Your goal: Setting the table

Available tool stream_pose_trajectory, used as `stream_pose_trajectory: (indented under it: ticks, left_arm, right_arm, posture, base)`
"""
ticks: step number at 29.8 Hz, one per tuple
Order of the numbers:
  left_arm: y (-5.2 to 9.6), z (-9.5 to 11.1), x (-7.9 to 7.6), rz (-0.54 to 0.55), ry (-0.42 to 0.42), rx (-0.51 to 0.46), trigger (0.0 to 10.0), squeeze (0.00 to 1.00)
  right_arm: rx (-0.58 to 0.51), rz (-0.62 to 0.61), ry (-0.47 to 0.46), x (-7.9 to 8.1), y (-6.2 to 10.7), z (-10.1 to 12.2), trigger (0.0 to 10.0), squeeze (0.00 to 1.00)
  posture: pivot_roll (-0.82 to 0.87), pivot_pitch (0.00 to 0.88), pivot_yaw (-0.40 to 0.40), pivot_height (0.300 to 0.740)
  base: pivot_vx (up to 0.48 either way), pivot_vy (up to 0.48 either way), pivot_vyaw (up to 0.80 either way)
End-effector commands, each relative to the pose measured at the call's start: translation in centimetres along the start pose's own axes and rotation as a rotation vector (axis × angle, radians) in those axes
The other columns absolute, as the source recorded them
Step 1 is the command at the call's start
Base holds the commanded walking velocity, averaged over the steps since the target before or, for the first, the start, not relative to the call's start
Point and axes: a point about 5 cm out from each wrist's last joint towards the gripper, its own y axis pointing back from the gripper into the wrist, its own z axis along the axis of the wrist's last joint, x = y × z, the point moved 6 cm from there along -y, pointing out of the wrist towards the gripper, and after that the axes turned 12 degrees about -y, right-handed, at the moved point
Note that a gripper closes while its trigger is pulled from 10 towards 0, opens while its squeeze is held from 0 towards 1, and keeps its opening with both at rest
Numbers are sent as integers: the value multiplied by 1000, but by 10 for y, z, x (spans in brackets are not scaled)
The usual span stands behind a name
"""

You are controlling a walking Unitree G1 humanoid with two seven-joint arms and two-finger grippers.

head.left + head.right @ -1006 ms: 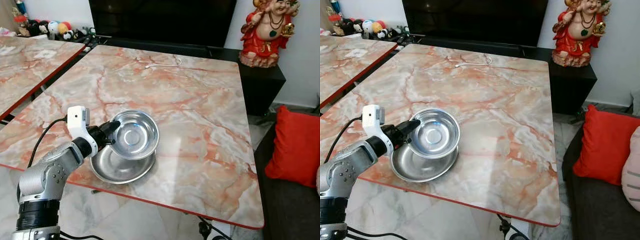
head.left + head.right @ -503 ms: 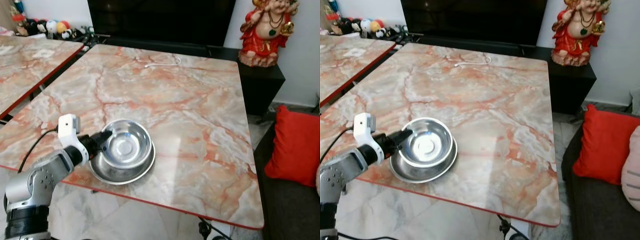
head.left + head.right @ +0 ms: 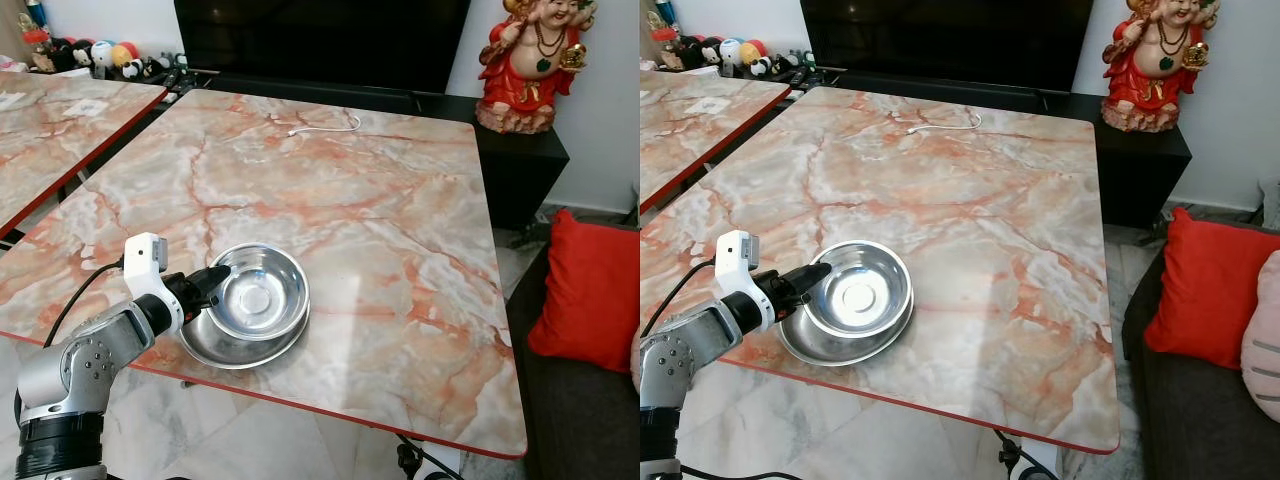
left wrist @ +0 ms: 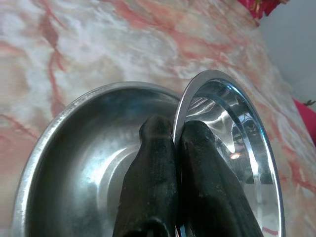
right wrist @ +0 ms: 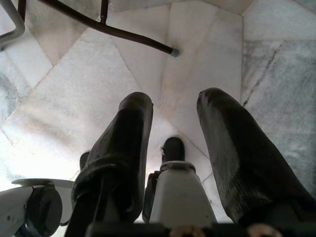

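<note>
Steel on steel is the main risk here: the left gripper (image 3: 213, 284) has its jaws pinched on the near rim of the small steel bowl (image 3: 257, 292), one finger inside and one outside, so it's a thin edge grip on a polished surface. The bowl sits tilted in or just over the larger steel dish (image 3: 243, 335), which lies close to the counter (image 3: 400, 230) front edge with its red trim. I'd judge three failure modes: the rim slipping out of the pinch and the bowl clattering down; the bowl dragging or nudging the dish toward the edge if moved sideways before it's clear; the two nesting and lifting together. Can't tell if the bowl's underside touches the dish. Path across the counter is mostly open; a white cable (image 3: 325, 128) lies well apart at the far side, near the dark TV stand (image 3: 330, 85). Red figurine (image 3: 528, 62) on the side cabinet, red cushion (image 3: 587, 290) on the right, second marble table (image 3: 60, 130) on the left, none in the way. Right gripper (image 5: 173, 148) hangs idle over the tiled floor (image 5: 207, 44), jaws spread, empty.
</note>
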Motion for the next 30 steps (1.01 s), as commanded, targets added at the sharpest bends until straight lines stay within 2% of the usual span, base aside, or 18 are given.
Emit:
stream_pose_trajectory:
  ticks: [1,30]
  left_arm:
    - [0,2,-2,3,-20,5,10000,0]
    - [1,-10,6,44,-43,66,10000,0]
  right_arm:
    - [14,-6,6,-1,1,-4,10000,0]
    - [11,-3,9,-1,0,-2,10000,0]
  posture:
    - [138,13,-32,740]
    - [139,17,-36,740]
  base:
    - [0,0,0]
    - [0,0,0]
